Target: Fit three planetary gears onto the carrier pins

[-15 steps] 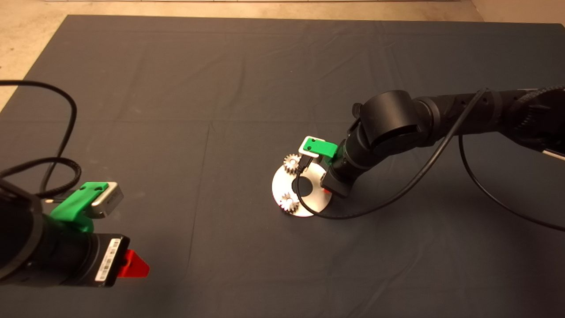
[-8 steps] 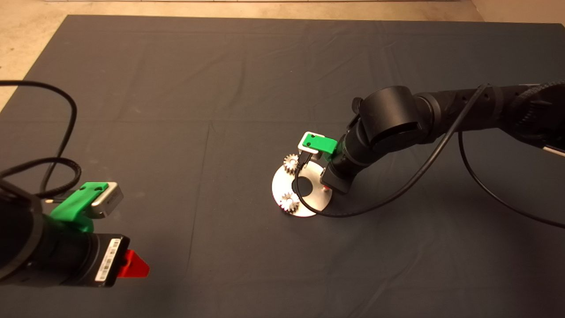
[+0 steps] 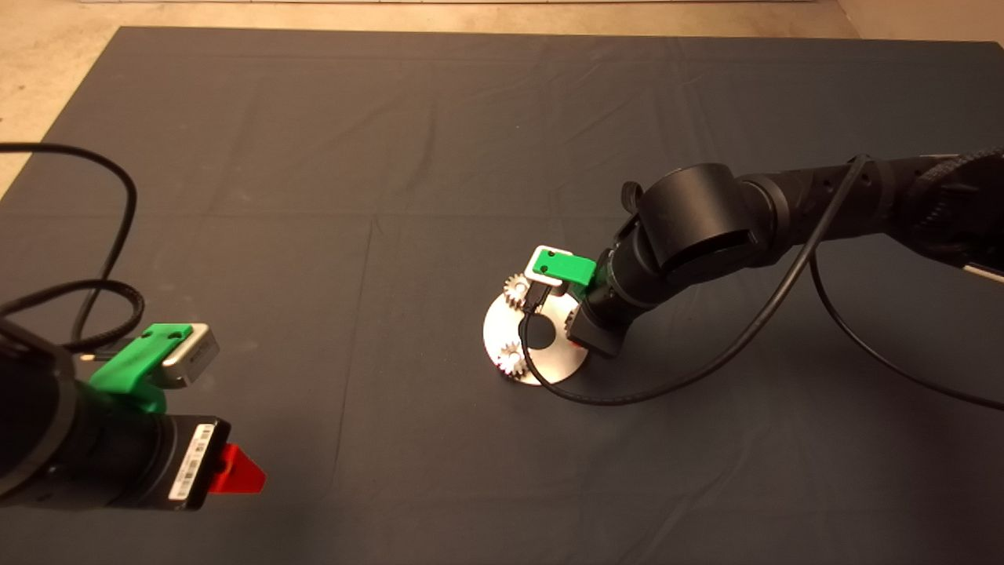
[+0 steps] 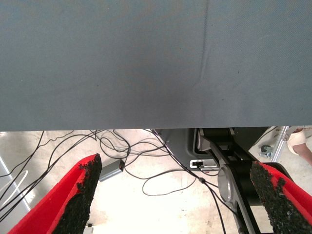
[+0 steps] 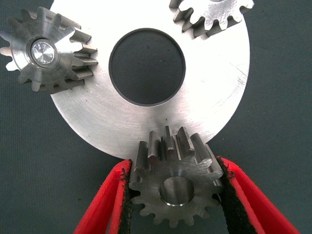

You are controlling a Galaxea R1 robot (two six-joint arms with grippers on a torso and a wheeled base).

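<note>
Already two small silvery-grey toothed metal gears (image 5: 48, 51) (image 5: 214, 14) are being carried on pins of the flat shiny round disc (image 5: 204, 105) beyond the right gripper (image 5: 173, 195), which is being kept clamped on the third gear (image 5: 173, 187), not yet pinned; the left gripper (image 4: 175, 195) is being held wide open and empty, parked off the bench edge.

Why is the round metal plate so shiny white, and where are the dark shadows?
Head view: the disc glares almost white, and the right arm's shadow darkens the mat beside it. Right wrist view: the disc glares less, showing fine scratches, and the gear between the right gripper's pads looks sharp.
</note>
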